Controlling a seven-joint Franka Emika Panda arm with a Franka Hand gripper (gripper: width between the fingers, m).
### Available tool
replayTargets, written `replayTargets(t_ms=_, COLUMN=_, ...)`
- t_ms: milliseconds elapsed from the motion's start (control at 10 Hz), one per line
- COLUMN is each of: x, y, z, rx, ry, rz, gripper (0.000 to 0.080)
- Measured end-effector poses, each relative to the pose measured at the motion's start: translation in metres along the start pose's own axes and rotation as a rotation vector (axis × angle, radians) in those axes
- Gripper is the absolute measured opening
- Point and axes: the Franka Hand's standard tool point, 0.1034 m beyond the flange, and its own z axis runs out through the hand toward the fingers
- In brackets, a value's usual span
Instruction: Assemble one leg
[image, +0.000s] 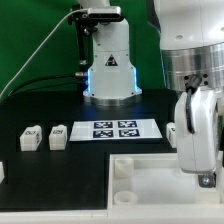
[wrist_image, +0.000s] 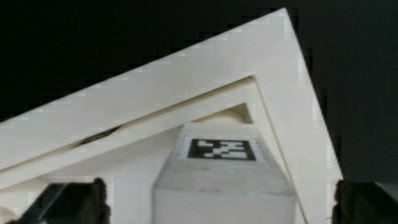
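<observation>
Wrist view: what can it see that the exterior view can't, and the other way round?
Only the wrist view shows a tagged leg up close, sitting between the spread fingers against a pointed white corner. Only the exterior view shows the arm's base, the marker board and two other legs lying on the exterior view's left. Both show the gripper and the tabletop.
</observation>
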Motion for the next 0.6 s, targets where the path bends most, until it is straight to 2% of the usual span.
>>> replayTargets(t_ms=200, x=0.0024, y=0.005, z=0.002, rx=-0.004, ry=0.007, rz=-0.257, gripper=0.0648)
replayTargets(t_ms=300, x=0.0024, y=0.0041, z=-0.0003, rx=0.0, ry=0.006, rz=-0.432, gripper=0.0648)
replayTargets(t_ms=400, x=0.0047, y=0.004, z=-0.0005, rx=0.016, ry=0.009, rz=-0.553, gripper=0.0649)
replayTargets(t_ms=600, x=0.0058, y=0.0042, z=0.0004, rx=0.012, ry=0.012, rz=-0.741, gripper=0.0649)
